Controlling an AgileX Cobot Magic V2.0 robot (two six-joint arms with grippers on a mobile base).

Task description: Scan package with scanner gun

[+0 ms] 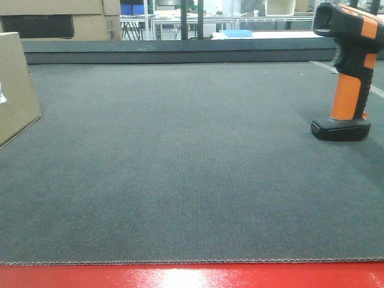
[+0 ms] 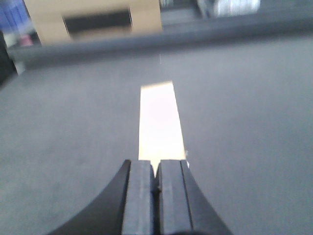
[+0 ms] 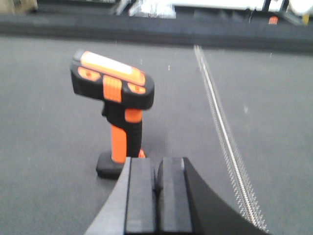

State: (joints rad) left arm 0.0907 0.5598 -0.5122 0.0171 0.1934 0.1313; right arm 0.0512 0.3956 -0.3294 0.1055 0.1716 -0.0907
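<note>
- Both grippers are pressed together and hold nothing: the left gripper (image 2: 155,182) points at the box (image 2: 159,120) just ahead at 12 o'clock; the right gripper (image 3: 157,182) sits near the scanner (image 3: 113,105), upright at 11 o'clock.
- Front view: box (image 1: 15,84) at 9 o'clock, scanner (image 1: 350,69) at 2 o'clock, well apart on the grey mat (image 1: 192,174).
- Likely step: the approach, nothing gripped yet.
- Next: the right gripper needs to spread and close around the orange handle.

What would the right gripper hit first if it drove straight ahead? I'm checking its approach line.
Probably the scanner gun, standing upright just ahead and slightly left of the shut right gripper. Depth is unclear; it might slip past the handle's right side onto bare mat.
</note>
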